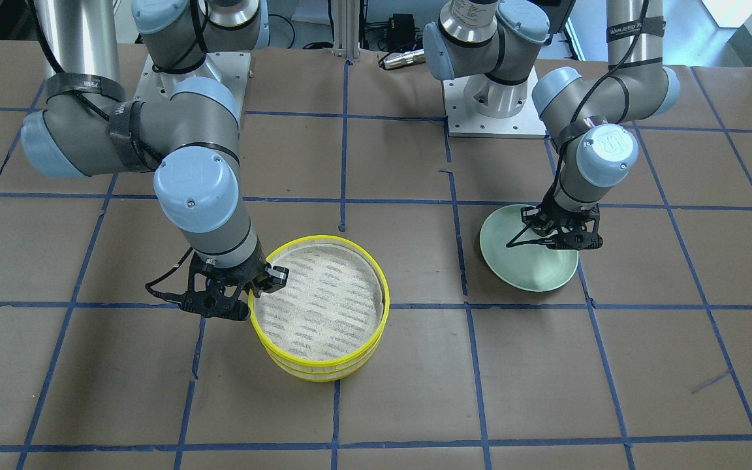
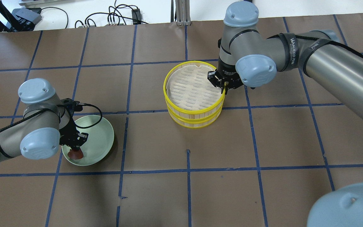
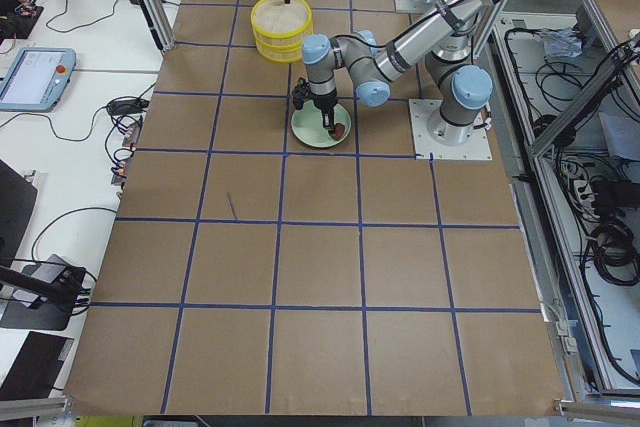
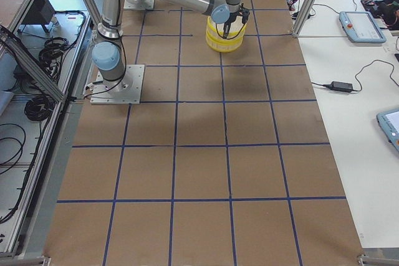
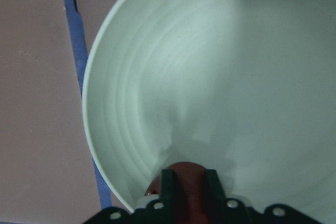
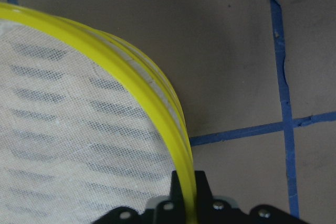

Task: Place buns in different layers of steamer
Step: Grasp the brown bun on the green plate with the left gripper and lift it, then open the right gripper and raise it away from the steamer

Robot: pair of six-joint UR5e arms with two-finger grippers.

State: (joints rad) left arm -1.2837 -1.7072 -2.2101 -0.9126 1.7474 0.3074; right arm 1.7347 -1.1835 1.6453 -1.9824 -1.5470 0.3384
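Reddish-brown bun (image 2: pixel 75 154) low inside the pale green plate (image 2: pixel 101 135) near its rim, clamped between the left gripper (image 5: pixel 189 182) fingers, two yellow-rimmed steamer layers (image 2: pixel 195 117) stacked together on the brown taped surface (image 2: pixel 263 142), right gripper (image 6: pixel 188 182) fingers pinched across the top layer (image 2: pixel 194 110) rim.

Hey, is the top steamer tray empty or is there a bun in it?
Empty: the top steamer tray shows only bare striped mesh from above.
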